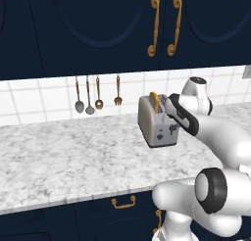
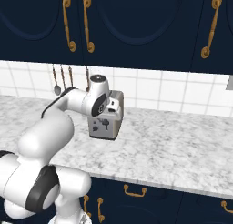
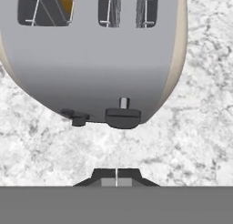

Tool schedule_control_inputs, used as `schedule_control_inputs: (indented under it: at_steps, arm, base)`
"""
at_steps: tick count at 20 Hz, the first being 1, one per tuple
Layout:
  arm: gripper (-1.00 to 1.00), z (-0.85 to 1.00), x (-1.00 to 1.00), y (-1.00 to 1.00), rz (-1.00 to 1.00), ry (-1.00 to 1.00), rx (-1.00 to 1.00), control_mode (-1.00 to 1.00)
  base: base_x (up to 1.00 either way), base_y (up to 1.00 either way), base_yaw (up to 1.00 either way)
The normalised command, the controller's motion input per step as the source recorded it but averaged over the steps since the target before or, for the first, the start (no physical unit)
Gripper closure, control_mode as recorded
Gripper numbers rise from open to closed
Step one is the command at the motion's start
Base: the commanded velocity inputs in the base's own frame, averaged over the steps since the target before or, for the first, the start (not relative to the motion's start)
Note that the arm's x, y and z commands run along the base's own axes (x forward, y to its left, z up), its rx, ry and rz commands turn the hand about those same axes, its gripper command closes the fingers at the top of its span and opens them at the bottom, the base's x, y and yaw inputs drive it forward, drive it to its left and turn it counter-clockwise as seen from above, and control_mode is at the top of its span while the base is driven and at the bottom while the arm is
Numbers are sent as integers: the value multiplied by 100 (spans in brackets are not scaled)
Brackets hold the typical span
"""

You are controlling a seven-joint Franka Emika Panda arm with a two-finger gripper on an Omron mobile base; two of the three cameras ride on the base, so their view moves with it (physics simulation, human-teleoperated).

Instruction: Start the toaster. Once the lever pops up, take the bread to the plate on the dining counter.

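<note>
Just in front of the toaster (image 3: 93, 59), shut jaws (image 3: 116, 172) hover short of its lever (image 3: 123, 117); a straight, centred press down should start it without slipping.

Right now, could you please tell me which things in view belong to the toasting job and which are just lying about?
Belonging to the job:
- toaster
- lever on its control face
- bread standing in a slot
- claw, fingertips together, just short of the lever

Just lying about:
- four utensils hanging on the tiled wall
- marble worktop under the toaster
</note>
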Motion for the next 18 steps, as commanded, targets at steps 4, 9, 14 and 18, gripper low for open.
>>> schedule_control_inputs:
  at_steps: [4, 9, 14, 18]
  arm:
    - [100, -17, 19, 0, 0, 0, 0, -100]
    - [100, -10, 22, 0, 0, 0, 0, -100]
    - [100, -13, 22, 0, 0, 0, 0, -100]
    - [100, -10, 19, 0, 0, 0, 0, -100]
  base:
    - [0, 0, 0]
    - [0, 0, 0]
    - [0, 0, 0]
    - [0, 0, 0]
